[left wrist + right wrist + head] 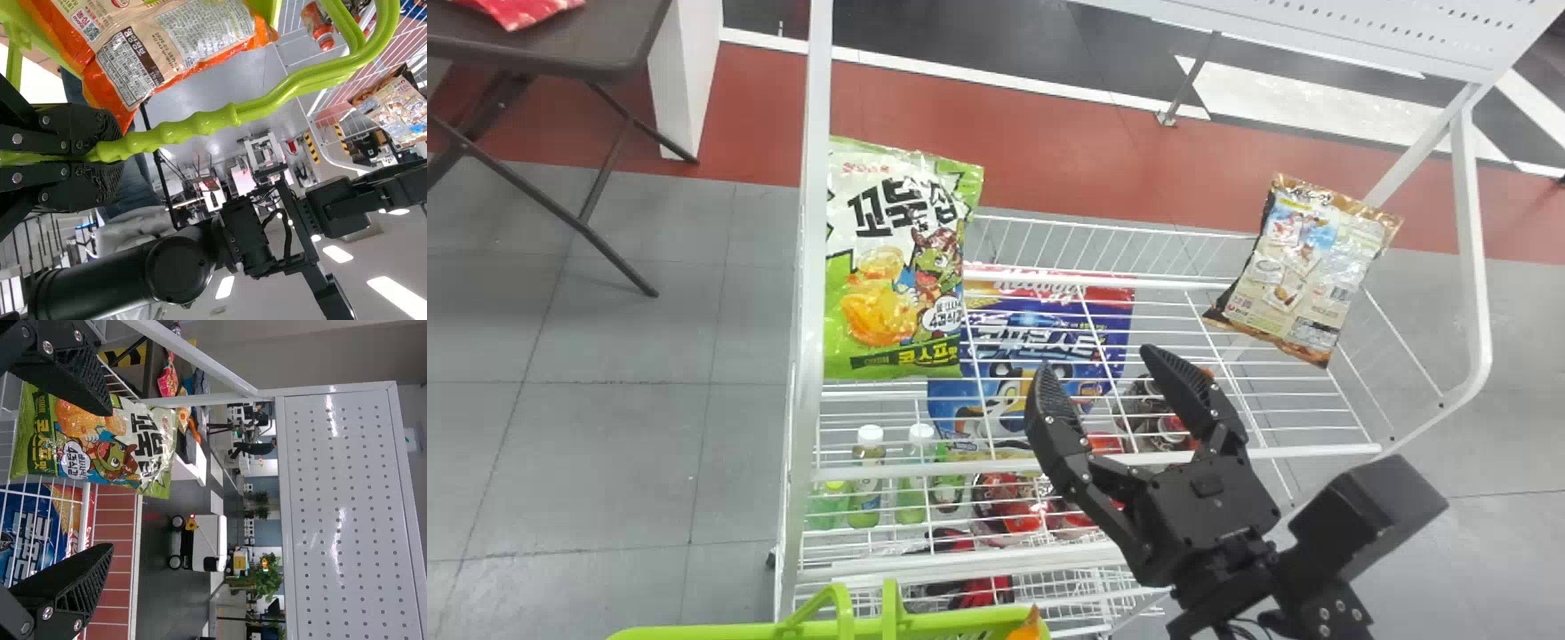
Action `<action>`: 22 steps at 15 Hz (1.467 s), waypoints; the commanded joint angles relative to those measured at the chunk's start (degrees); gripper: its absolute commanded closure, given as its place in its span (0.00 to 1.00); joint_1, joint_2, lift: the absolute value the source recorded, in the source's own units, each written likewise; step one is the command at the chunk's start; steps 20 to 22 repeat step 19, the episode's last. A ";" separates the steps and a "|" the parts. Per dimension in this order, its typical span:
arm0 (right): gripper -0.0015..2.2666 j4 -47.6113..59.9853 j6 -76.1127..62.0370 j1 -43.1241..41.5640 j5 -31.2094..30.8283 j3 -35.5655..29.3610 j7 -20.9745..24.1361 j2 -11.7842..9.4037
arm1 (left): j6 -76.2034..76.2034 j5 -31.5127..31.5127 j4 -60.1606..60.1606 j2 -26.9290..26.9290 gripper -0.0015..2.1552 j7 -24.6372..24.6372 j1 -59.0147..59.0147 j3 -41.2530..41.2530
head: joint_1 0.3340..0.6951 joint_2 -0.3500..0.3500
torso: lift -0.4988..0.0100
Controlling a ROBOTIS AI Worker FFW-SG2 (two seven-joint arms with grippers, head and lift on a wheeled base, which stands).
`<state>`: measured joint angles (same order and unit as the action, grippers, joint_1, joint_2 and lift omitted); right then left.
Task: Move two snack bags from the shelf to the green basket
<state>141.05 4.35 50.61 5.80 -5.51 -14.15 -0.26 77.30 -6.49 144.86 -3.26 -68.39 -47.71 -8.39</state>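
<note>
Snack bag in green and white [903,267] lies on the upper tier of the wire shelf [815,222], left of centre in the frame, beside the left post. Another one, brown and beige [1307,271], sits at the tier's right end, slanted, its back panel showing. Between the two, right of centre, is the right gripper [1096,364], its two black fingers spread wide with nothing between them; its tips point up the frame, and it touches neither bag.

Down at the lower left edge runs the rim of the green basket [720,632]. The left gripper [110,155] is clamped on the basket's handle [200,128], and an orange snack bag [167,47] lies in the basket.

Under the upper wires are a large blue packet [1032,338] and, lower left, small bottles [864,498]. A dark desk [560,40] with a red packet [511,11] on it stands at the upper left.

I'd judge one bag delivered and the second being fetched. Which one is wanted I can't say, though green and white looks likelier. The next move calls for swinging left, getting a finger on either side of the bag, and pinching gently, as the slick film could slip.
</note>
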 commanded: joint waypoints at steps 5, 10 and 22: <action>0.05 0.19 0.01 0.36 0.00 0.94 0.52 0.32 | -0.69 -0.36 -0.54 -0.08 1.00 -0.26 -0.01 0.30 | 1.00 0.00 | 0.95; 0.05 0.28 0.01 0.89 -0.18 2.35 1.05 0.32 | -0.87 -1.06 -0.54 -0.08 1.00 -0.34 -0.45 1.01 | 1.00 0.00 | 0.95; 0.05 0.37 0.19 1.77 -1.76 4.11 2.81 0.32 | -1.40 -2.38 -1.86 0.18 1.00 -0.43 -0.45 2.32 | 1.00 0.00 | 0.95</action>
